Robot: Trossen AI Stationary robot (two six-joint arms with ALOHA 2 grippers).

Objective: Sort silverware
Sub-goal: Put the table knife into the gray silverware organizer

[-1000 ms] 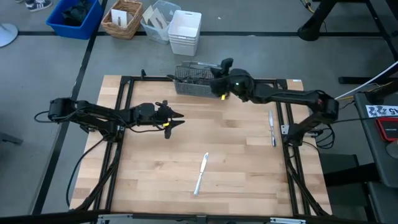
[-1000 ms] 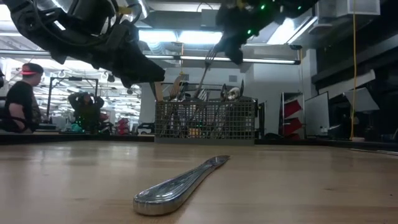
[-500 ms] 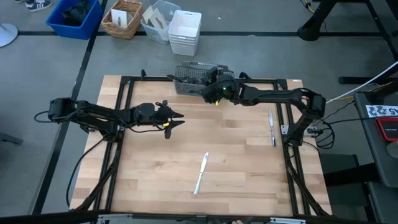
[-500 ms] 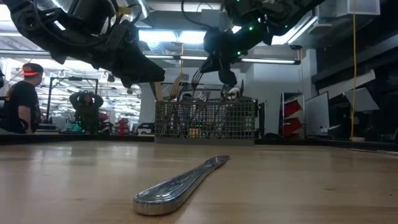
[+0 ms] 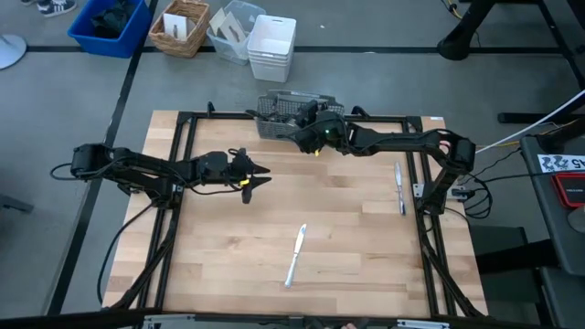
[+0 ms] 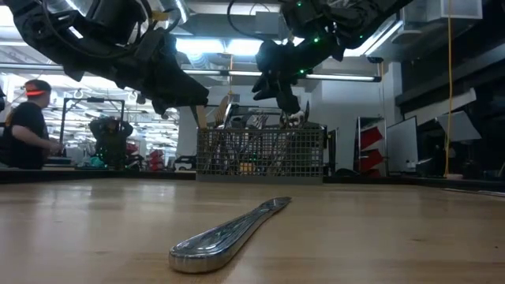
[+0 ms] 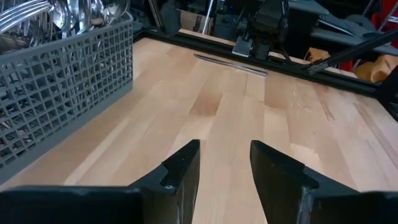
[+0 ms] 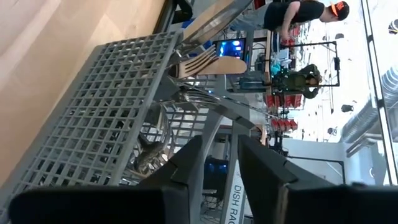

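The right gripper (image 5: 306, 123), jaws parted and empty above the caddy (image 5: 279, 117) crowded with silverware (image 6: 252, 122), should lift straight clear without snagging handles, while the left gripper (image 5: 256, 176) waits open above bare table, two knives lying well apart.

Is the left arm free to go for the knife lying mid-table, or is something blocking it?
Probably yes. The left gripper hovers open over bare wood, and nothing lies between it and the knife. The right gripper is away at the caddy.
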